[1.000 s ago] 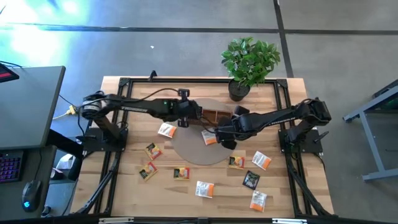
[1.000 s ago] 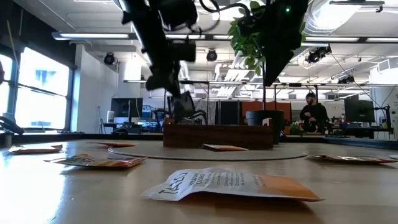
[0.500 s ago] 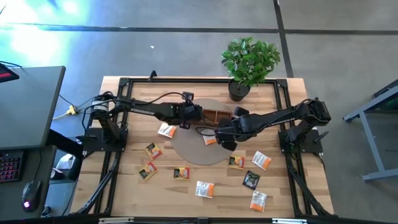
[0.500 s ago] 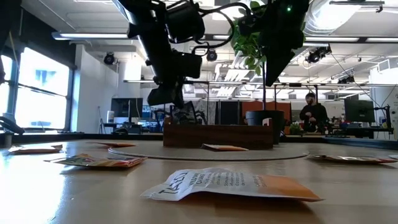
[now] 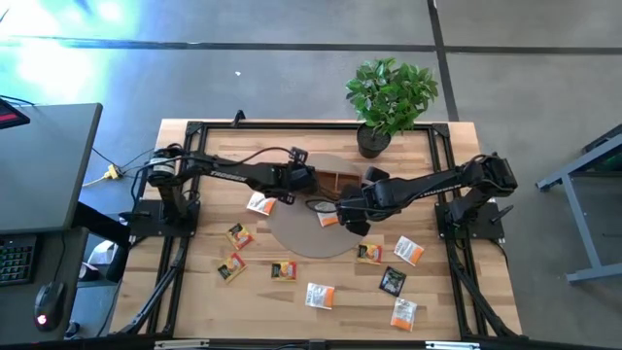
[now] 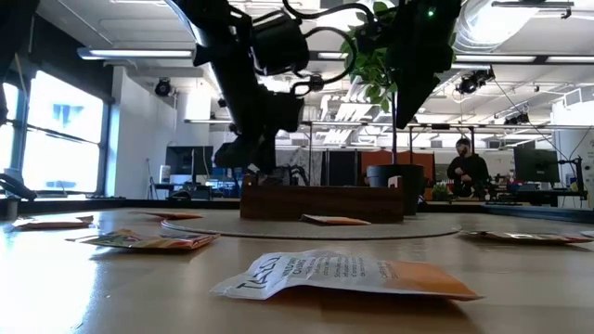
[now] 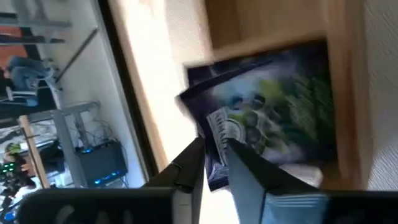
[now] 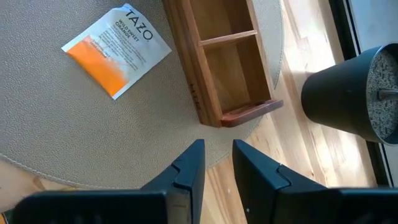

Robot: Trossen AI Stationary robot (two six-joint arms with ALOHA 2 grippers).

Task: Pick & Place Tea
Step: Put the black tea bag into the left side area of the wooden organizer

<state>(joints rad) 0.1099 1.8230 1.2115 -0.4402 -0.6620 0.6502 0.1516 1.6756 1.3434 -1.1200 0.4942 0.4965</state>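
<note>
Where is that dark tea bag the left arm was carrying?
The dark tea bag lies in an end compartment of the wooden tray, mid-table, just ahead of the left gripper.

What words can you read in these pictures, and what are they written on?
"TAZO": on the white-and-orange tea bag lying on the round mat. The smaller print under it is too small to read.
"TAZO": on the nearest tea bag in the low view, seen upside down. Its small print is unreadable.
Dark tea bag in the wooden tray: its label is too blurred to read.
Other tea bags on the table: print too small.
</note>
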